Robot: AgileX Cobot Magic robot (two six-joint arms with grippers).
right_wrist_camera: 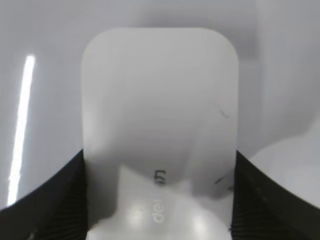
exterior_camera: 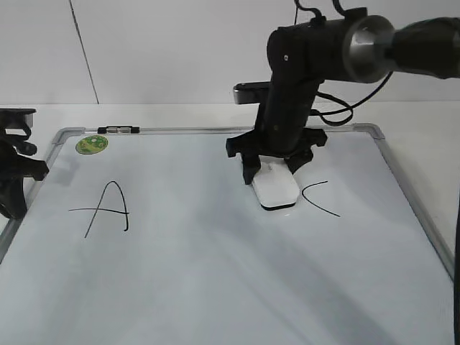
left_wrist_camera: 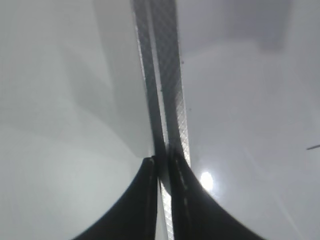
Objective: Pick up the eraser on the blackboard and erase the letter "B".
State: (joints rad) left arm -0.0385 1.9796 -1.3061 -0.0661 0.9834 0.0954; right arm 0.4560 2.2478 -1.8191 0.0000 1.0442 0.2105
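Observation:
The white eraser (exterior_camera: 276,188) lies flat on the blackboard (exterior_camera: 215,287), between the "A" and the "C". My right gripper (exterior_camera: 273,167) is shut on the eraser's far end, fingers against both long sides; the right wrist view shows the eraser (right_wrist_camera: 160,110) filling the gap between the jaws (right_wrist_camera: 159,200). The letter "B" does not show anywhere; the board between "A" and "C" is white, and the eraser covers part of it. My left gripper (exterior_camera: 11,183) rests at the board's left edge, its fingers (left_wrist_camera: 162,165) nearly together over the grey frame (left_wrist_camera: 170,85), empty.
A black "A" (exterior_camera: 104,208) is at the left and a curved "C" (exterior_camera: 320,198) right of the eraser. A green sticker (exterior_camera: 91,144) and a black-and-silver marker (exterior_camera: 118,130) sit at the far left corner. The grey frame (exterior_camera: 420,208) bounds the board.

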